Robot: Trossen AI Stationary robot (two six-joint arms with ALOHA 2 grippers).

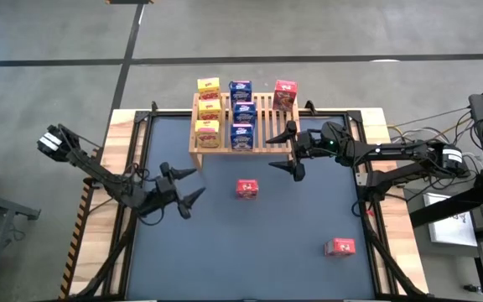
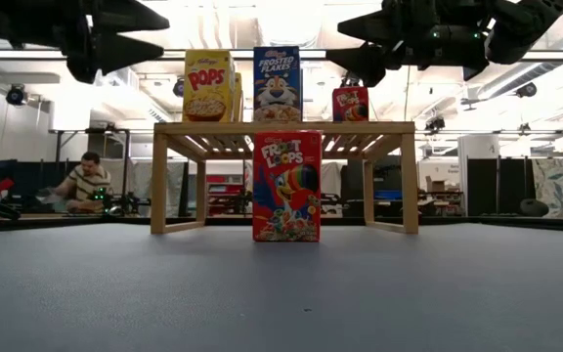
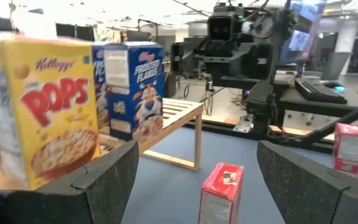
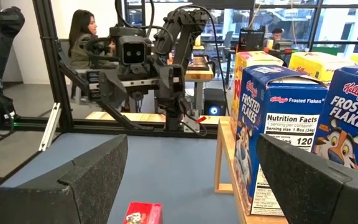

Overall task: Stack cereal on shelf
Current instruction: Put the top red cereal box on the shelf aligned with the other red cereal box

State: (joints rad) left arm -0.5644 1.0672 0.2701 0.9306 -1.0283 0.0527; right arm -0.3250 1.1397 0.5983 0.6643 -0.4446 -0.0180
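Both pairs of jaws stand wide open and hold nothing. The right gripper (image 1: 294, 151) hangs in the air just in front of the right end of the shelf (image 1: 262, 126), and the left gripper (image 1: 187, 187) hangs over the dark mat (image 1: 225, 252), in front of the shelf's left end. Between the two grippers, a little in front of the shelf, one red box (image 1: 246, 189) stands upright on the mat with its printed front towards the low camera. A second red box (image 1: 340, 247) stands well apart, near the mat's front right corner. On the shelf there are already three yellow boxes (image 1: 208, 110) in a row on the left, three blue boxes (image 1: 241, 113) in the middle row, and one red box (image 1: 285, 95) at the back on the right, so I think the right row has two free places. The nearer red box seems to be the next one to take, and the right gripper is close to it and to the empty places. To do this well, I would bring the open jaws down over the top of the box, one finger on each broad face, and close gently, because the cardboard is light and the box can tip. Then lift it clear of the shelf's front edge before moving over the slats, and put it down in front of the red box there without pushing the blue row.
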